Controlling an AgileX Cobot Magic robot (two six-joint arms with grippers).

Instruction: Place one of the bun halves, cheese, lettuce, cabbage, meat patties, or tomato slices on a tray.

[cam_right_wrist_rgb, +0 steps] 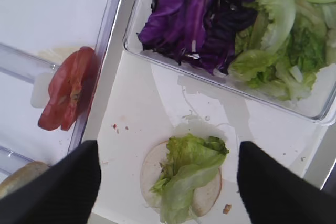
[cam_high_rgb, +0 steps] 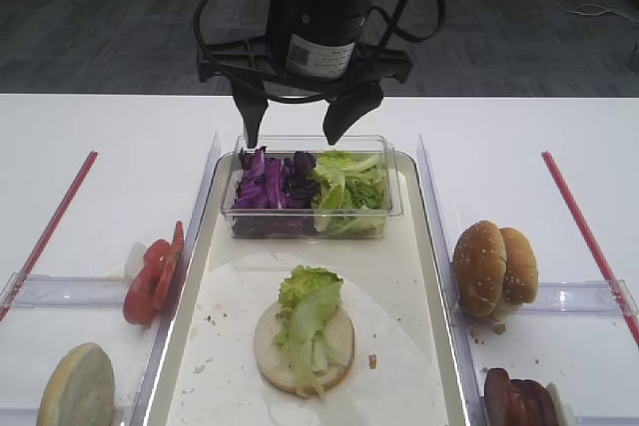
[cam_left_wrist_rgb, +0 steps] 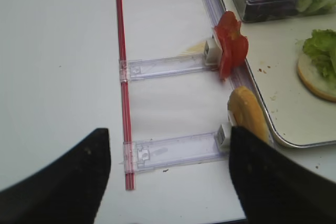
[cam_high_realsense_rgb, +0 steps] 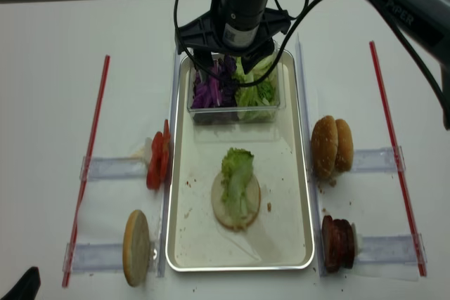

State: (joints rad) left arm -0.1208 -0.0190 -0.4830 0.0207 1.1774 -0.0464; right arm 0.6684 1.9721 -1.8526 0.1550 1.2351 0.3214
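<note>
The silvery tray (cam_high_rgb: 436,276) holds a pale bun half (cam_high_rgb: 344,344) with a lettuce leaf (cam_high_rgb: 310,306) lying on it. At the tray's far end a clear tub (cam_high_rgb: 310,228) contains purple cabbage (cam_high_rgb: 268,187) and more lettuce (cam_high_rgb: 349,187). My right gripper (cam_high_rgb: 292,137) hangs open and empty above the tub; the right wrist view looks between its fingers (cam_right_wrist_rgb: 63,192) down at the topped bun. Tomato slices (cam_high_rgb: 152,274) and a bun half (cam_high_rgb: 78,386) stand in the left racks. My left gripper (cam_left_wrist_rgb: 168,132) is open over the table beside them. Cheese is out of view.
Two sesame bun halves (cam_high_rgb: 494,266) and meat patties (cam_high_rgb: 519,401) stand in clear racks right of the tray. Red strips (cam_high_rgb: 50,231) (cam_high_rgb: 589,236) lie on the white table on both outer sides. Crumbs speckle the tray's bare floor (cam_high_rgb: 225,346).
</note>
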